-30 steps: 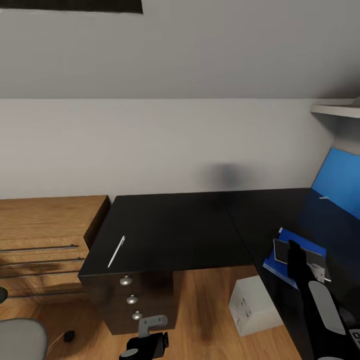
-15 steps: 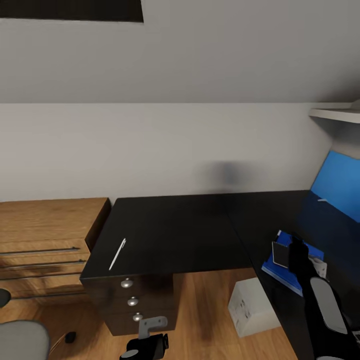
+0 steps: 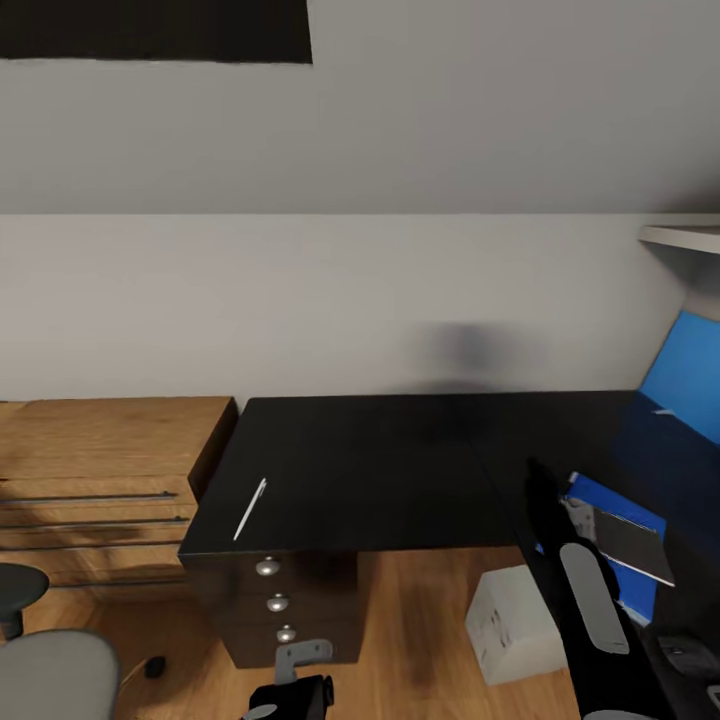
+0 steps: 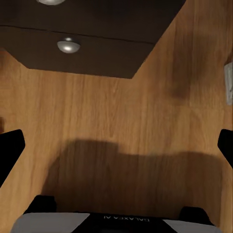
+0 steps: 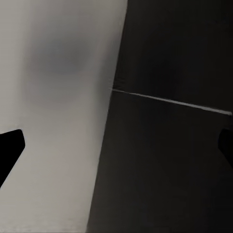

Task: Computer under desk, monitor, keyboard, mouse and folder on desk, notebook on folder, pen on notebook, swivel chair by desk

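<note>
So the stack is mostly sorted on the right wing of the desk (image 3: 400, 450): the dark notebook (image 3: 625, 538) is lying flat on the blue folder (image 3: 610, 500), and what's left to be added is the pen (image 3: 250, 508). That pen is seen way over on the left wing, close to the front edge and just above the three-drawer unit (image 3: 275, 605), well apart from the stack. Its long axis runs roughly front to back with a slight lean, near end pointing toward the robot and a bit left, far end toward the wall and a bit right. The right gripper (image 3: 543, 495) is held over the inner corner of the desk, right beside the folder, fingers spread apart with nothing between them in the right wrist view. The left gripper (image 4: 116, 145) is hung low over the plank floor in front of the drawers, also spread and empty. By position the left arm is judged the nearer one to the pen, since it sits almost directly below it, though it would have to be raised above the desktop first. The white computer tower (image 3: 515, 625) is seen on the floor under the desk.
</note>
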Controlling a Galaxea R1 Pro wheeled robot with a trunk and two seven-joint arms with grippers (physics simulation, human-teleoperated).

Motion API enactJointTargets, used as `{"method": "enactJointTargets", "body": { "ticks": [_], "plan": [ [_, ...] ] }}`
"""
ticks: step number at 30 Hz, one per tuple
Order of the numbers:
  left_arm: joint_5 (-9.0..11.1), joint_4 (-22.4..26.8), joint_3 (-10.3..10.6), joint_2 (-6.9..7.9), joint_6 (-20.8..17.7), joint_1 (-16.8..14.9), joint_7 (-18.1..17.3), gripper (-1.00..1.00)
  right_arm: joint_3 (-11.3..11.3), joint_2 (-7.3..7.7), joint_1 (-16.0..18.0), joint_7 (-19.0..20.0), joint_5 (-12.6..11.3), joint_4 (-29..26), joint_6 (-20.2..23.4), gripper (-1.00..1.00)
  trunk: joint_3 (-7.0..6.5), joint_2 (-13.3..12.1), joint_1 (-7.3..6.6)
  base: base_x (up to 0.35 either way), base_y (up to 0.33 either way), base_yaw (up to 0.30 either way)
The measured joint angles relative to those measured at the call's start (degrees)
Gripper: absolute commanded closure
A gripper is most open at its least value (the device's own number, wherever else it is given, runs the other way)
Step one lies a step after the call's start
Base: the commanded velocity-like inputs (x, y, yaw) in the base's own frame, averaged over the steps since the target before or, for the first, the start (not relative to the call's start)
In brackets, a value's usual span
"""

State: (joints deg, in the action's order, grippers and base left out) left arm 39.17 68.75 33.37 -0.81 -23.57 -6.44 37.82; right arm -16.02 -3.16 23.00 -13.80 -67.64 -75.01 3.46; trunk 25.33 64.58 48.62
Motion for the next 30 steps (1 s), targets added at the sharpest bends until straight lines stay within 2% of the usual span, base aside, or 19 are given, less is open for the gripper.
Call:
{"method": "enactJointTargets", "body": {
  "ticks": [1, 2, 5, 6, 9, 11, 14, 16, 20, 25, 30],
  "plan": [
    [0.0, 0.24, -0.07, 0.03, 0.06, 0.0, 0.01, -1.0, 0.7, -0.25, 0.0, -0.02, 1.06, 0.08, -0.01, -1.0, -0.04, 0.0, 0.0, 0.0, 0.0, 0.242],
    [-0.01, 0.85, -0.23, 0.1, 0.25, 0.0, 0.05, -1.0, 2.09, -0.75, 0.0, -0.05, 3.11, 0.4, -0.03, -1.0, -0.08, 0.0, 0.0, 0.0, 0.0, 0.244],
    [-0.04, 2.09, -0.43, 0.21, 0.63, -0.01, 0.19, -1.0, 4.3, -1.37, 0.0, -0.08, 6.31, 1.26, -0.07, -1.0, -0.2, 0.0, 0.0, 0.0, 0.0, 0.247],
    [-0.17, 2.89, -0.49, 0.26, 1.06, -0.01, 0.45, -1.0, 5.91, -1.65, 0.0, -0.07, 8.29, 2.04, -0.1, -1.0, -0.24, 0.0, 0.0, 0.0, 0.0, 0.249],
    [-0.7, 3.72, -0.5, 0.31, 2.12, -0.02, 1.55, -1.0, 8.59, -1.92, 0.01, -0.05, 11.18, 3.1, -0.16, -1.0, -0.35, 0.0, 0.0, 0.0, 0.0, 0.245],
    [-1.33, 4.57, -0.5, 0.4, 4.61, -0.02, 4.35, -1.0, 12.21, -2.08, 0.0, 0.0, 13.92, 3.89, -0.29, -1.0, -0.38, 0.0, 0.0, 0.0, 0.0, 0.116],
    [-1.46, 5.52, -0.46, 0.88, 6.26, -0.01, 6.09, -1.0, 13.83, -2.13, 0.0, 0.09, 14.81, 4.12, -0.33, -1.0, -0.39, 0.0, 0.0, 0.0, 0.0, 0.051],
    [-1.54, 7.1, -0.38, 2.07, 7.05, -0.01, 7.0, -1.0, 14.79, -2.08, 0.0, 0.33, 15.33, 4.19, -0.27, -1.0, -0.4, 0.0, 0.0, 0.0, 0.0, 0.012],
    [-1.52, 7.75, -0.38, 2.52, 7.28, 0.0, 7.28, -1.0, 16.47, -1.99, 0.0, 0.5, 15.52, 4.21, -0.07, -1.0, -0.4, 0.0, 0.0, 0.0, 0.0, 0.005],
    [-1.52, 7.96, -0.5, 2.67, 7.36, 0.0, 7.37, -1.0, 17.54, -2.07, 0.0, 0.5, 15.49, 4.4, -0.19, -1.0, -0.4, 0.0, 0.0, 0.0, 0.0, 0.001],
    [-1.32, 7.97, -0.61, 2.74, 7.31, 0.0, 7.33, -1.0, 17.57, -2.0, 0.0, 0.54, 15.36, 4.37, -0.13, -1.0, -0.4, 0.0, 0.0, 0.0, 0.0, 0.044]
  ]
}}
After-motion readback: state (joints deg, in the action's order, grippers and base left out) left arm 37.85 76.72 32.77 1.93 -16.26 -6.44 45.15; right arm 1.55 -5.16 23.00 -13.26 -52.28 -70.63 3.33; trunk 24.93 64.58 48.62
